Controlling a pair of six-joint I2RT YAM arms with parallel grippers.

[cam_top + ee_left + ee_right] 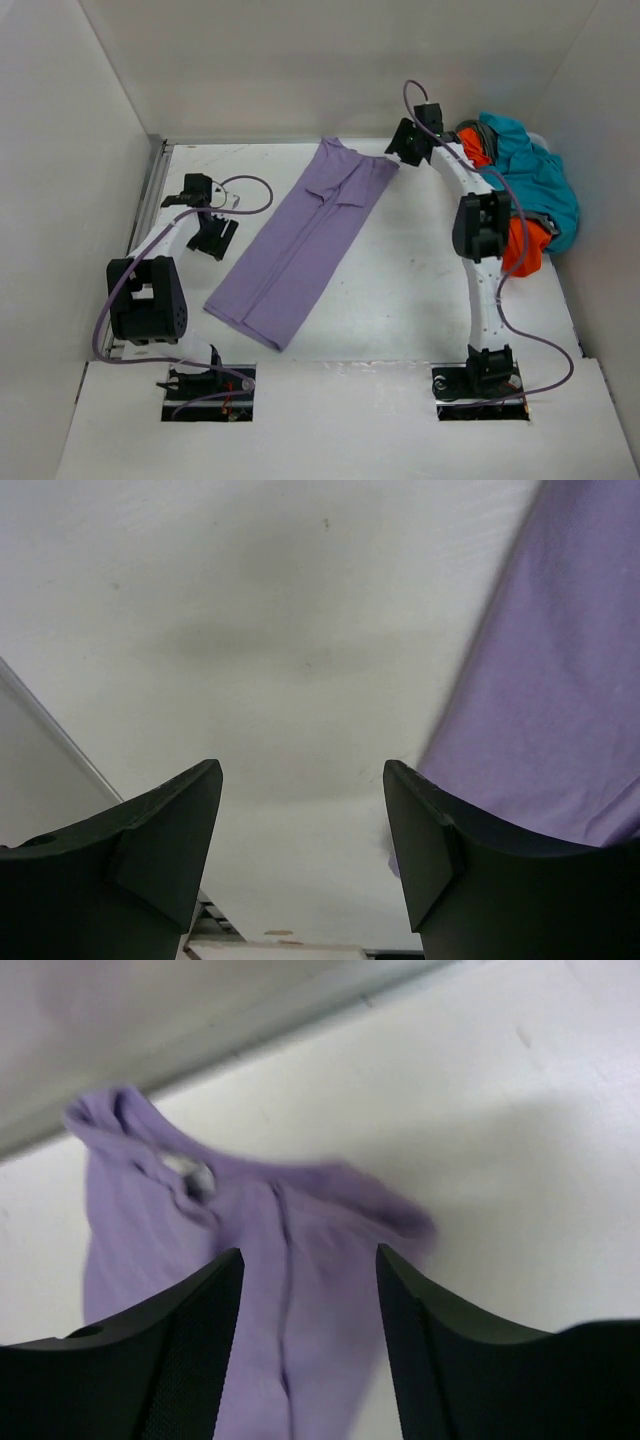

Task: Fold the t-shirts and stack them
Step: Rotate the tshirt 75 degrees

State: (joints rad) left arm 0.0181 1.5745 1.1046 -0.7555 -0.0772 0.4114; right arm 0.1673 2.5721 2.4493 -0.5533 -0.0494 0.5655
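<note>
Lavender t-shirt [300, 240] lies diagonal across tabletop [420, 300], sleeves tucked into narrow strip, ready for crosswise fold. Right jaws released at collar end; left jaws released, empty, beside strip.

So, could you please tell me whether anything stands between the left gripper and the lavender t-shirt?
Nothing visible does. The left gripper sits open just left of the lavender t-shirt, beside its long edge, and only white table surface shows between them. The other shirts are piled at the far right, well out of the way.
</note>
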